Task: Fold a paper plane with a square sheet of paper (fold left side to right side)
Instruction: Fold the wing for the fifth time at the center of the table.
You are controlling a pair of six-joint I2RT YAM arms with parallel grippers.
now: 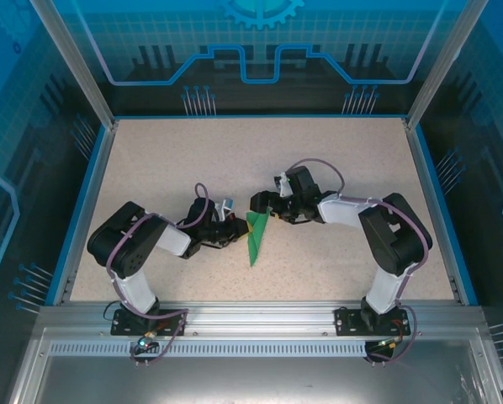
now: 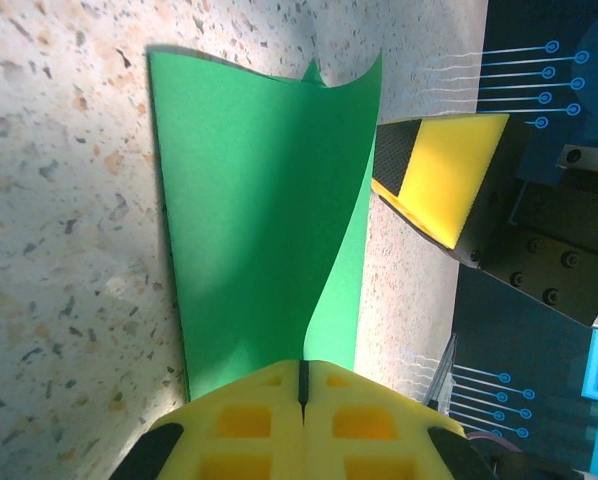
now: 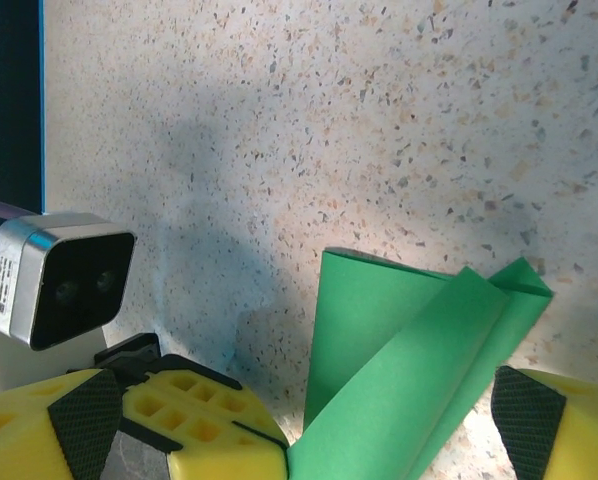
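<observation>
Left wrist view: my left end effector (image 2: 301,385) pinches the paper (image 2: 249,210) at its near end, anchoring it on the counter (image 3: 329,120) while my right end effector (image 3: 309,430), wide open and empty, straddles its raised half.

No text, label, brand or number is readable anywhere.

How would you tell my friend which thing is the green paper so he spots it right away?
Look at the speckled beige table with the blue rim. In its middle, between the left claw and the right claw, sits the folded green paper. It is the only bright green thing there, a narrow wedge tapering toward the near edge.
</observation>
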